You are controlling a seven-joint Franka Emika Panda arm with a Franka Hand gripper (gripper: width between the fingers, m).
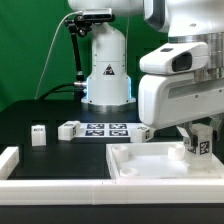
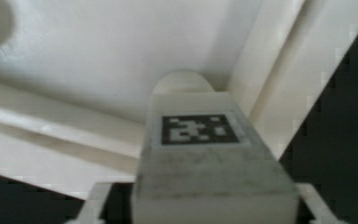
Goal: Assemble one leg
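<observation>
**A:** Where do things stand?
**B:** The white tray (image 1: 150, 162) lies on the dark surface (image 1: 60, 158). My pincer (image 1: 200, 140) is clamped on the leg (image 2: 197, 150), over the tray's corner at the exterior view's right.
**A:** And seating it?
**B:** I'd hold it upright, centre it on the recess and descend slowly.

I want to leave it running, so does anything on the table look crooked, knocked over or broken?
Nothing stands out. The gripper holds the leg at a corner of the tray-like part, and it looks straight in the wrist view. Other small white pieces sit near the marker board. No damage shows.
</observation>
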